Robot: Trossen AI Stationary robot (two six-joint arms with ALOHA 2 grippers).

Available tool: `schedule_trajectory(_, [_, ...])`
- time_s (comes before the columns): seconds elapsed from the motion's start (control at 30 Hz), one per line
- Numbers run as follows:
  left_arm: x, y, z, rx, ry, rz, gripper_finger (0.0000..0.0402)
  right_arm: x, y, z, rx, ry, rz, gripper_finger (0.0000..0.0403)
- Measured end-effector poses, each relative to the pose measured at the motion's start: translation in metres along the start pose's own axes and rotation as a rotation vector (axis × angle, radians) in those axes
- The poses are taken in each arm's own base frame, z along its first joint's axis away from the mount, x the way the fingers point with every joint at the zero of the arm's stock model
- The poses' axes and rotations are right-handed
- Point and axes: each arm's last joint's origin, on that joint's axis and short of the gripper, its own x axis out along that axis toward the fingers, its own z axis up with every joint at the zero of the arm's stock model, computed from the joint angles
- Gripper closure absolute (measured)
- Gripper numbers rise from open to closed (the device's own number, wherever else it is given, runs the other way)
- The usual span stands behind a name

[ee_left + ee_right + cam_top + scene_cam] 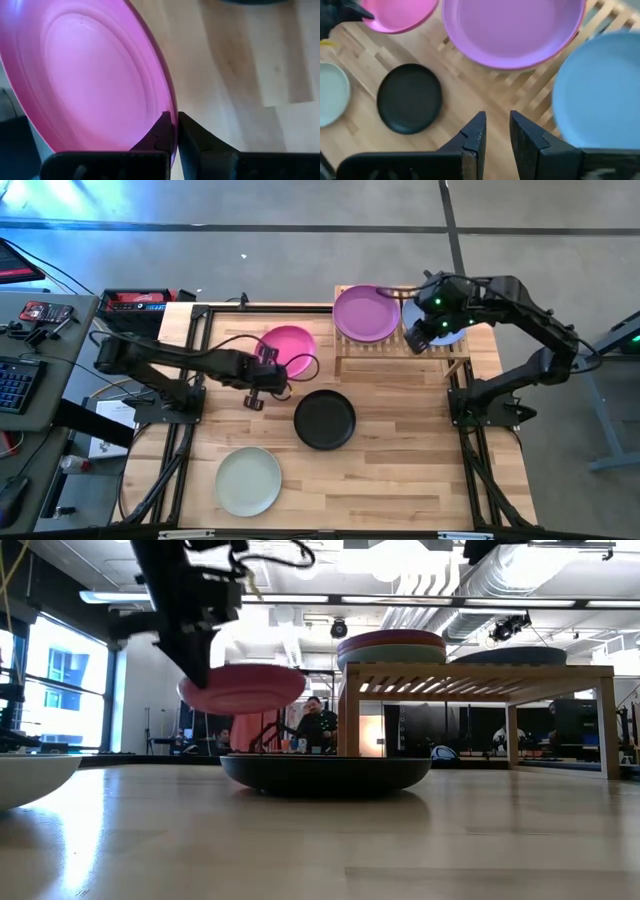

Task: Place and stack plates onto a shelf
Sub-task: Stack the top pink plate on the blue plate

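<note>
One magenta plate (pixel 288 346), pinched at its rim by the left end effector (pixel 266 372), hangs off the surface, shelf (pixel 400 348) to its right; right end effector (pixel 428 330) spread, empty.

A keyboard (pixel 14 383) and a red device (pixel 137 300) lie well left of the left gripper, beyond the table (pixel 400 470). A person (pixel 318 724) sits far behind.
</note>
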Motion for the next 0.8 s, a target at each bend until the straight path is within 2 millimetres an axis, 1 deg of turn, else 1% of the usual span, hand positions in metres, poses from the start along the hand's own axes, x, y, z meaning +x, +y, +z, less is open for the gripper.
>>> schedule_trajectory(0.2, [-0.024, -0.016, -0.001, 0.041, -0.072, 0.000, 0.0400, 0.015, 0.014, -0.012, 0.134, 0.075, 0.000, 0.0339])
schedule_trajectory(0.37, [-0.040, -0.037, -0.001, 0.200, -0.108, -0.017, 0.0400, 0.031, 0.027, -0.026, 0.192, 0.151, 0.003, 0.0339])
schedule_trajectory(0.57, [-0.050, -0.060, 0.002, 0.413, -0.154, -0.025, 0.0400, 0.053, 0.048, -0.043, 0.241, 0.201, 0.038, 0.0339])
schedule_trajectory(0.8, [-0.057, -0.071, 0.003, 0.582, -0.166, 0.032, 0.0400, 0.082, 0.075, -0.062, 0.302, 0.191, 0.128, 0.0339])
